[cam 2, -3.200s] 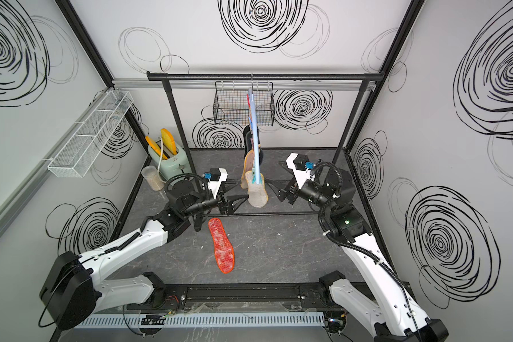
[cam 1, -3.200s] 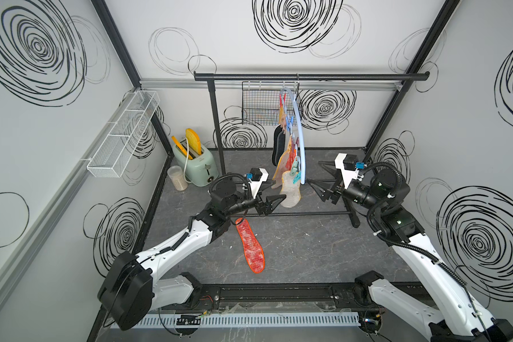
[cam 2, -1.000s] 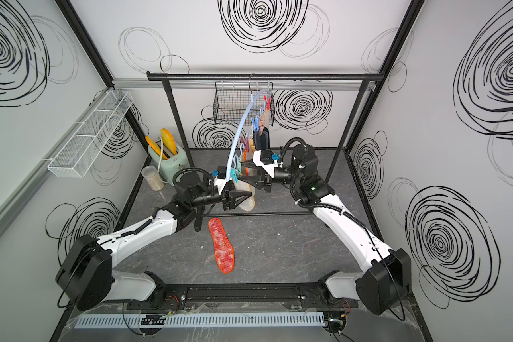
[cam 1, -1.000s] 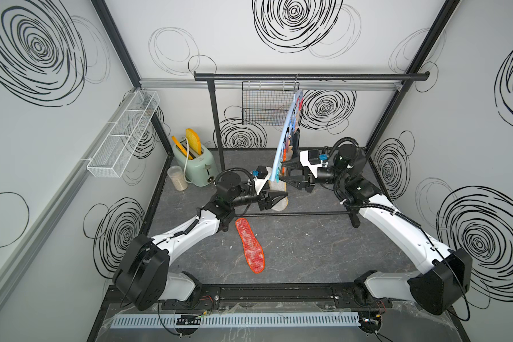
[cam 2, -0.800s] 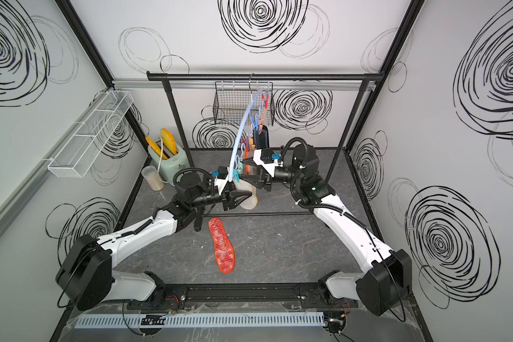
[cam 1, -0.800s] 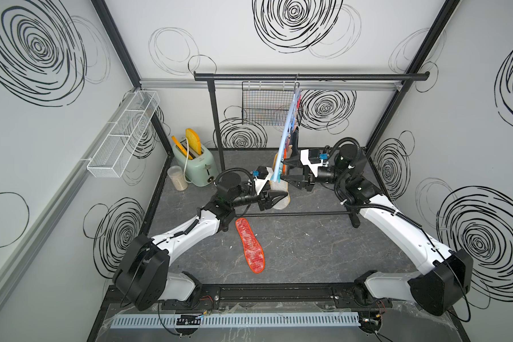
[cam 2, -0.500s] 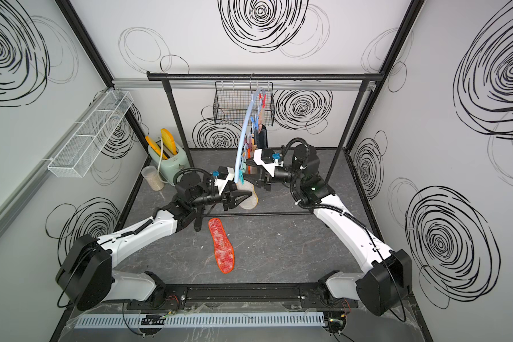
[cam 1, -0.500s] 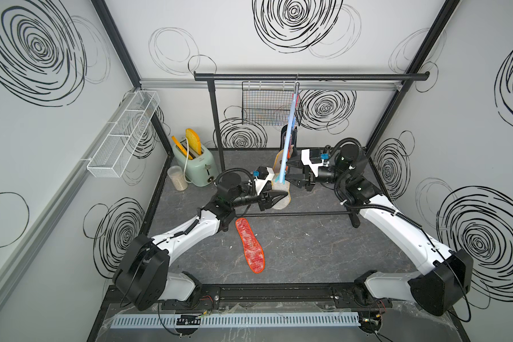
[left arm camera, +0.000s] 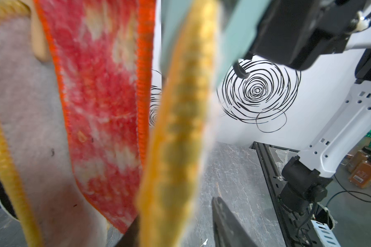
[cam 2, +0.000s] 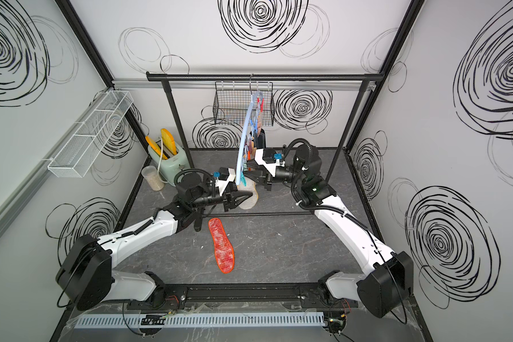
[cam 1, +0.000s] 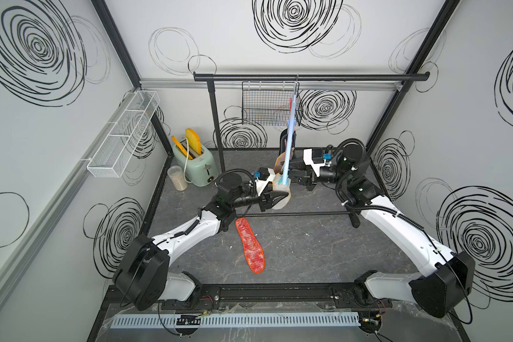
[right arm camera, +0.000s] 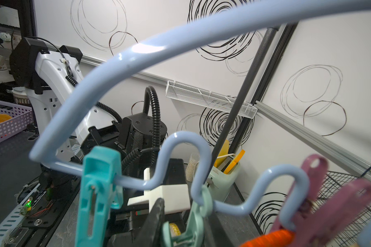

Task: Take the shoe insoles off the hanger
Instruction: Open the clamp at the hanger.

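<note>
While both arms crowd its low end: the hanger hangs by its hook from the garment rail at 12 o'clock of the surface; it shows almost edge-on in a top view.
Hanging insoles: bunched on the pegs. The lowest is an off-white felt insole with a yellow rim.
Freed: the red-orange mesh insole lies flat on the surface, at 7 o'clock of the off-white one.
Left end effector: in from 9 o'clock, jaws apart, one on either side of the yellow rim. A gap shows on one side, so no pinch yet.
Right end effector: in from 3 o'clock, jaws on either side of the mint-green peg. Cannot tell whether they press it.
Risk 1: a pull before the peg opens. The felt would hold, the whole hanger would swing, and the hook could ride off the rail.
Risk 2: the red-patterned insole hangs just beside the yellow rim, so the left jaws may catch both.
Risk 3: the peg is small and free to swivel, so the right jaws may slip off and nudge the teal peg next to it.
Risk 4: the end effectors are near each other, and a sideways correction could knock them together.
</note>
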